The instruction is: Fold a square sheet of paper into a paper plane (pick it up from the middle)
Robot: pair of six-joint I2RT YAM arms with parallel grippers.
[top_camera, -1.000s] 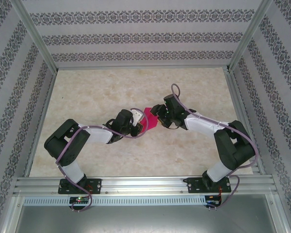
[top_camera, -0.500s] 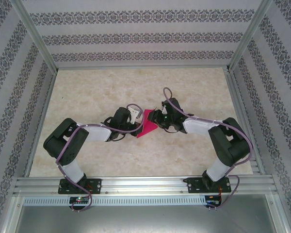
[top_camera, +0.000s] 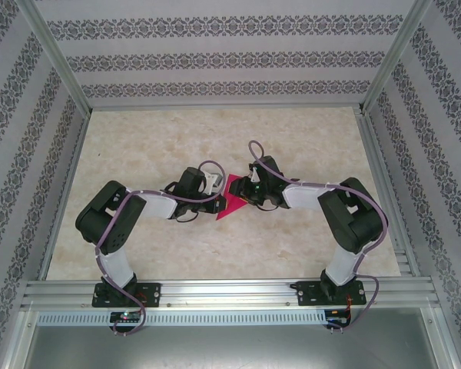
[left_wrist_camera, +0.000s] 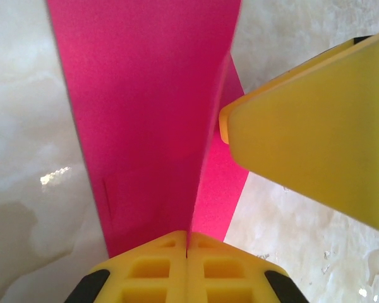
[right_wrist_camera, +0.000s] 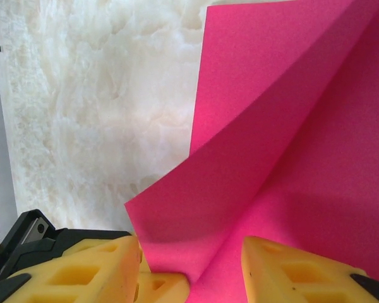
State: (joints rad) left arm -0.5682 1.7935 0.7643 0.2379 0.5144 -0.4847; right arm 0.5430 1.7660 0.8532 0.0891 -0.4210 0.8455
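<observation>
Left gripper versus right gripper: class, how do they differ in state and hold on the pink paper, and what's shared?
The left gripper is shut, pinching the square sheet of paper; the right gripper stands open, the folded sheet between its fingers. Left sits on the sheet's left side, right on its right. Both have yellow fingers.

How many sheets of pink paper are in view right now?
1: the square sheet of paper, partly folded, mid-table, pinched by the left end effector, with the right end effector open around its edge. Another could hide underneath.
</observation>
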